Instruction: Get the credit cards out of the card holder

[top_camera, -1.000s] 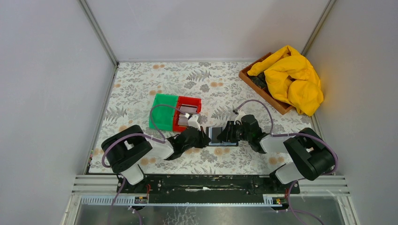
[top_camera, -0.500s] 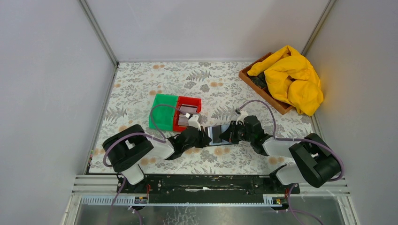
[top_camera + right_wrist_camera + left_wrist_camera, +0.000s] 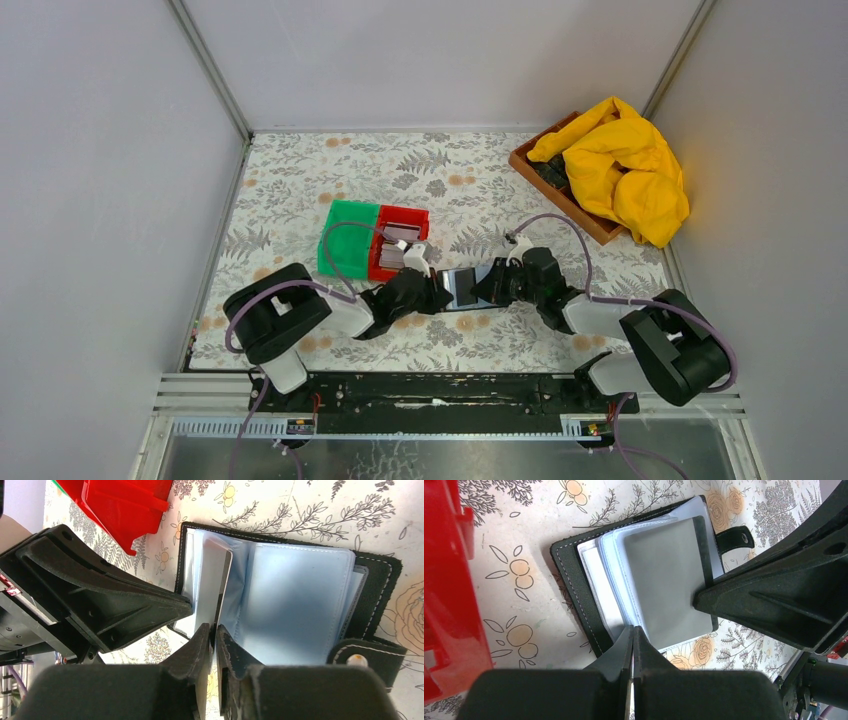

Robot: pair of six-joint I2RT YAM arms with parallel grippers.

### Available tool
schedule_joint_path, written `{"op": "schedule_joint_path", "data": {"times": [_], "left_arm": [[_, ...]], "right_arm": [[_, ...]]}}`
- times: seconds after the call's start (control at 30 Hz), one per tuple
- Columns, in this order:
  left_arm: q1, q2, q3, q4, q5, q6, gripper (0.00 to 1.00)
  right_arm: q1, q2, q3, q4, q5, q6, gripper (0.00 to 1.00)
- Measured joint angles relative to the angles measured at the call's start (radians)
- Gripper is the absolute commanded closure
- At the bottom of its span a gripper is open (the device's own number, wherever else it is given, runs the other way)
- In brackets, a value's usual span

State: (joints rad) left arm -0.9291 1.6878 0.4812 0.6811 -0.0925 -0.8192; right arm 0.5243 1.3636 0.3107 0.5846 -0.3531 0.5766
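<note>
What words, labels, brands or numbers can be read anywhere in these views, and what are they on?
None: no legible text in any view.
The grey card facing the left wrist camera looks blank.
The card holder, its snap tab and the red bin show no print.
The loose cards in the red bin, seen from above, are too small to read.

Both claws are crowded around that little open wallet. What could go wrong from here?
The right gripper pinches a grey leaf of the card holder. I cannot tell whether it grips a card or only the sleeve, so pulling may lift the whole holder.
The left gripper sits shut at the holder's edge. If it slips, nothing pins the holder down.
The two grippers are very close together and could collide.
</note>
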Motion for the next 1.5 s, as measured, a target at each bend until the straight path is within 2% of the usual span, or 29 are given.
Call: {"op": "schedule_joint_path", "data": {"times": [0.5, 0.73, 0.97, 1.2, 1.37, 1.5], "left_arm": [[0.0, 0.021, 0.018, 0.007, 0.011, -0.001, 1.0], [0.0, 0.025, 0.023, 0.008, 0.021, -0.001, 1.0], [0.001, 0.026, 0.023, 0.008, 0.023, -0.001, 1.0], [0.001, 0.032, 0.029, 0.009, 0.027, -0.001, 1.0], [0.001, 0.039, 0.033, 0.015, 0.033, -0.001, 1.0], [0.001, 0.042, 0.036, 0.017, 0.035, -0.001, 1.0]], "right_arm": [[-0.035, -0.037, -0.026, 0.0, 0.001, -0.002, 0.78], [-0.053, -0.048, -0.035, 0.0, -0.002, -0.002, 0.79], [-0.059, -0.048, -0.035, 0.004, -0.007, 0.003, 0.9], [-0.063, -0.061, -0.042, 0.005, -0.007, 0.006, 0.98], [-0.066, -0.089, -0.055, 0.004, -0.003, 0.006, 0.83], [-0.077, -0.105, -0.064, 0.005, 0.008, 0.005, 0.82]]}}
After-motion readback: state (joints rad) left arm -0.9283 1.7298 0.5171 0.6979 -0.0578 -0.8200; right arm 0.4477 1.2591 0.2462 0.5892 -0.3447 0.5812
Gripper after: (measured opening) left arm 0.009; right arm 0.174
